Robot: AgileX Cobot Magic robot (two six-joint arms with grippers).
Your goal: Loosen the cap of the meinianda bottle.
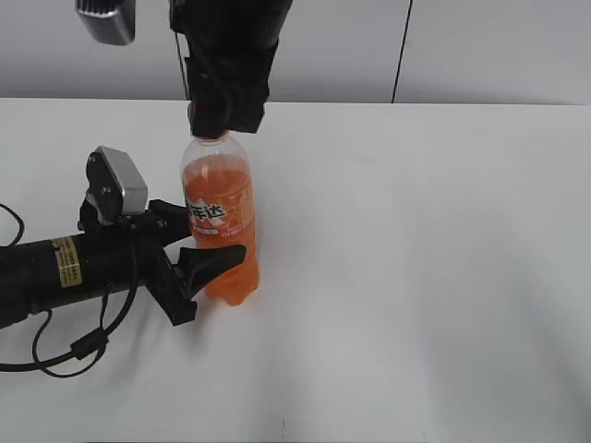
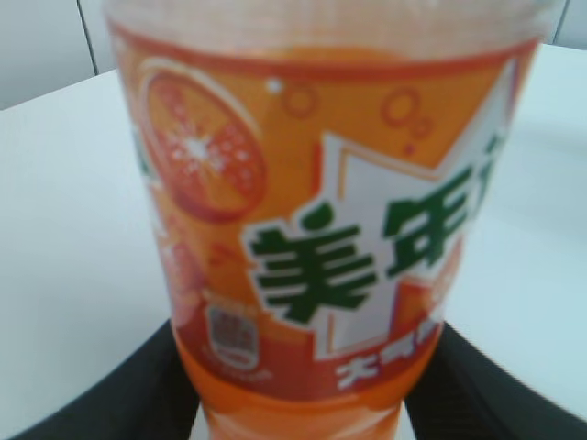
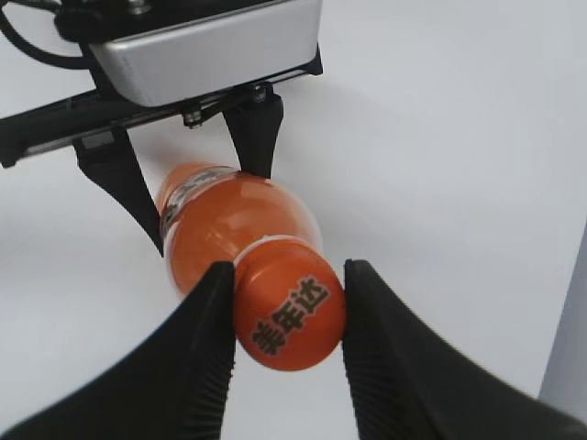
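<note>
Two sets of jaws are gripping: right gripper (image 3: 286, 344) clamping the cap (image 3: 290, 316), left gripper (image 1: 205, 245) clenching the orange-filled bottle (image 1: 220, 217).

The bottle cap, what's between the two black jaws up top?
In the right wrist view, the orange cap of the soda bottle sits between the right gripper jaws, both touching its sides.

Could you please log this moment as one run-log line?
left gripper: shut on bottle, upright on table | right gripper: shut on cap from above | cap: still on
</note>
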